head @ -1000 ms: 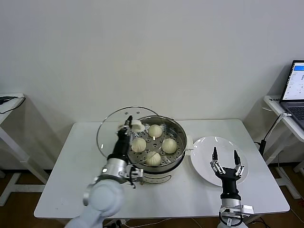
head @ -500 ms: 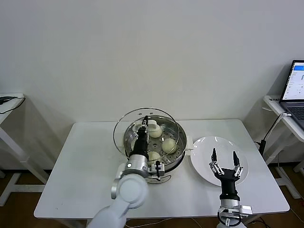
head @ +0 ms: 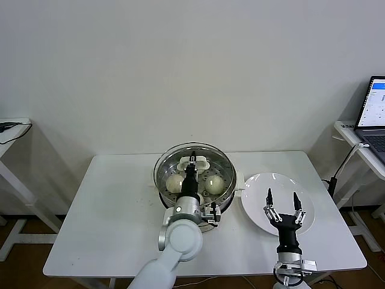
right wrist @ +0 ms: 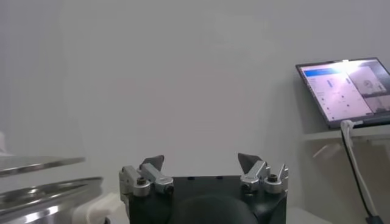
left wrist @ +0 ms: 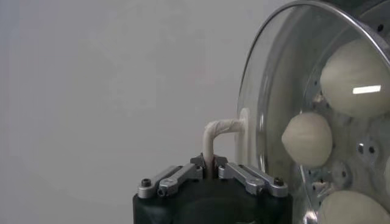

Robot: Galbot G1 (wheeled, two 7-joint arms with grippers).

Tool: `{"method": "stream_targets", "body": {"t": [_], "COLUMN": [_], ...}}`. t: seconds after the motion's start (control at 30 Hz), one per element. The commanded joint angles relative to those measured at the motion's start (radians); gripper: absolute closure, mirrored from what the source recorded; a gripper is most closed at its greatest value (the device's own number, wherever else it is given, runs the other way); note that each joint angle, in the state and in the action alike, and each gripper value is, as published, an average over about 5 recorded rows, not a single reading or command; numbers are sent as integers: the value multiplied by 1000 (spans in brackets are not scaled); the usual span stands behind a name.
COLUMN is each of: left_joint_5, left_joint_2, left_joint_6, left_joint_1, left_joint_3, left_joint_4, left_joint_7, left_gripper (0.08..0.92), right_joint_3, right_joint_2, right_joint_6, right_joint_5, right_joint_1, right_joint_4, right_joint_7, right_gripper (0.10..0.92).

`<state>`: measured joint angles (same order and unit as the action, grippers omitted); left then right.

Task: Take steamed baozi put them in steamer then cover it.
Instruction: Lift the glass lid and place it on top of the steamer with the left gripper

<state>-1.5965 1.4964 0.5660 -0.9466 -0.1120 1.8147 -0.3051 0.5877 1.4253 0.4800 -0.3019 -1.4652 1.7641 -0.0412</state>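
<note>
The steel steamer (head: 228, 194) stands mid-table with cream-white baozi inside; two show clearly (head: 175, 182) (head: 215, 183), the others are partly hidden by my left arm. My left gripper (head: 192, 164) is shut on the white loop handle (left wrist: 216, 131) of the round glass lid (head: 162, 164), which sits centred over the steamer's rim. In the left wrist view my left gripper (left wrist: 209, 167) pinches the handle, and three baozi (left wrist: 308, 139) show through the lid (left wrist: 256, 91). My right gripper (head: 281, 208) is open and empty above the white plate (head: 255, 186).
The white plate lies right of the steamer. A side table with a laptop (head: 373, 111) and a cable stands at the far right; the laptop also shows in the right wrist view (right wrist: 344, 88). Another table edge (head: 12, 129) is at the far left.
My left gripper has carried the glass lid to the right, from left of the steamer to centred over it, and levelled it. The right arm has barely moved.
</note>
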Motion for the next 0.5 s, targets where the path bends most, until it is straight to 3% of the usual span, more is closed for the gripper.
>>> {"method": "stream_targets", "body": {"t": [0.03, 0.5], "left_joint_5": [-28, -40], "left_joint_2": [52, 65], "left_joint_6": [6, 3], "left_joint_1": [2, -13], "left_joint_3": [-6, 2], "left_joint_4": [-46, -59], "left_joint_7": [15, 34], "left_gripper": [813, 813], "right_joint_3": [-2, -4], "right_joint_2": [1, 0], "right_joint_6": [2, 5], "right_joint_5": [5, 11], "right_joint_1": [2, 5], "right_joint_4": [-6, -14], "right_joint_7": [1, 0], "right_gripper": [203, 203]}}
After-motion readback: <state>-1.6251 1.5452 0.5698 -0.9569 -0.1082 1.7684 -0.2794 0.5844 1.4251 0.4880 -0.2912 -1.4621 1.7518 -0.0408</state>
